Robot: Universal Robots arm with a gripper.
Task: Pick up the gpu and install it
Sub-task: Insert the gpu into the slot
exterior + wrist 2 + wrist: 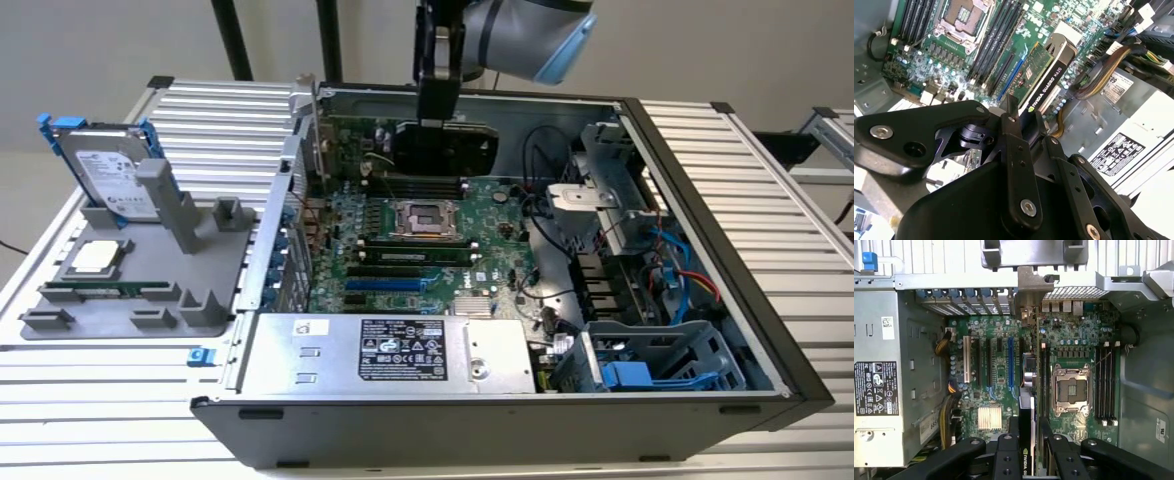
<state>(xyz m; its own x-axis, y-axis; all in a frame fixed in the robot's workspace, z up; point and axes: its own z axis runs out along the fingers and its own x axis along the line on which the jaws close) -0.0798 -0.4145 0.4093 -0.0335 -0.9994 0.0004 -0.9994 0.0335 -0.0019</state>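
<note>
1. Second wrist view gives the best look: the gpu (pixel 1046 75) is clamped edge-on between my pincer (pixel 1021 122) fingers, black shroud face on one side, green board on the other. I'm gripping it by its long top edge so the connector edge hangs free toward the board, which I'd guess is the whole point of holding it this way.
2. In the first wrist view the gpu (pixel 1025 405) hangs above the motherboard (pixel 1054 340), roughly in line with the long blue slot (pixel 1010 362) but looking a bit off to one side of it. Its silver bracket (pixel 1030 295) points at the rear slot openings, so the orientation looks right for seating. I can't tell if the edge is touching anything; I'd say it's in the air.
3. From the exterior view, my arm (pixel 521 35) comes straight down into the open pc case (pixel 694 300), which lies on its side on the counter (pixel 787 190) so the board faces up.
4. Off to the exterior view's left sits a grey parts holder (pixel 127 290) with the hard drive (pixel 114 170) standing in it, well apart from where I'm working.
</note>
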